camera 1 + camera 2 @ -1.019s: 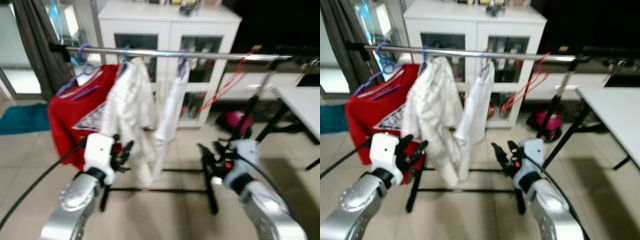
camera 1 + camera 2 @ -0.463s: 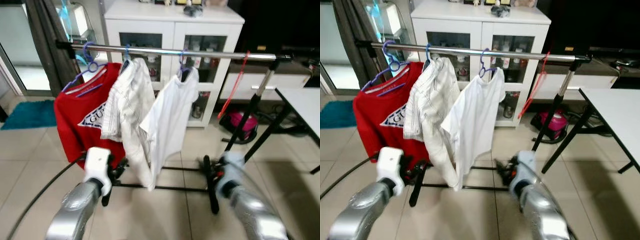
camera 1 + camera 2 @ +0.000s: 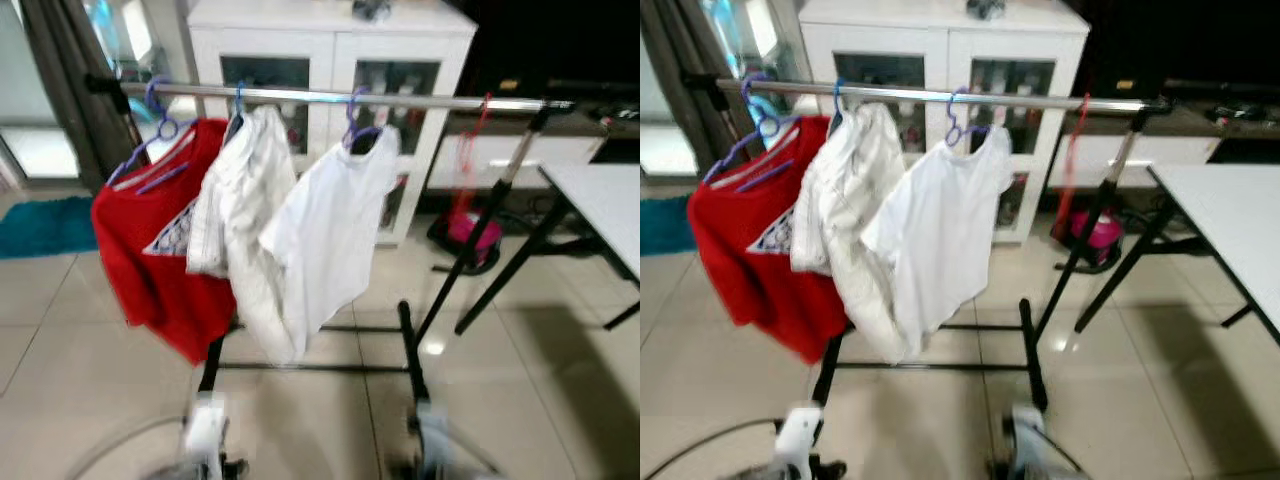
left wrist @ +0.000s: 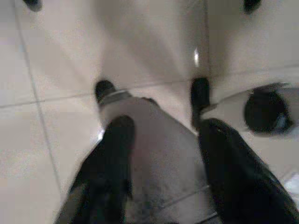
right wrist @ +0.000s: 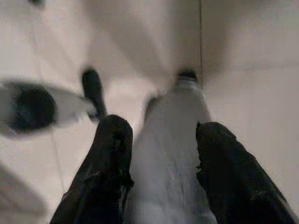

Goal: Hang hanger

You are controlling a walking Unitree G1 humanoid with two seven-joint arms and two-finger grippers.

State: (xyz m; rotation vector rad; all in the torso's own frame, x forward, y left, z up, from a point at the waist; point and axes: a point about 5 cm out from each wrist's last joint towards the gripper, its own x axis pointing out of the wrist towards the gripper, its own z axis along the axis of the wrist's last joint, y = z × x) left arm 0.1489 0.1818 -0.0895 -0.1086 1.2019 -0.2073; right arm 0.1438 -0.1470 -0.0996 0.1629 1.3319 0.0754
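A silver clothes rail [image 3: 420,101] on a black stand crosses the scene. From it hang a red shirt [image 3: 150,250] on a purple hanger, a white patterned shirt [image 3: 235,215] and a white T-shirt [image 3: 330,230] on another purple hanger. A bare red hanger [image 3: 1073,150] hangs blurred near the rail's right end. Both arms are down at the lower edge of the eye views, the left wrist [image 3: 205,440] and the right wrist [image 3: 435,445]. My left gripper [image 4: 161,126] and right gripper [image 5: 161,126] point at the tiled floor, both open and holding nothing.
A white glass-door cabinet [image 3: 330,50] stands behind the rack. A white table [image 3: 600,210] with black legs is at the right. A pink object [image 3: 465,235] lies on the floor behind the stand. A teal mat [image 3: 45,225] and dark curtain [image 3: 60,90] are at the left.
Both arms have dropped from chest height to the bottom edge of the view. The red hanger now looks blurred, hanging straighter at the rail's right end. The camera has shifted.
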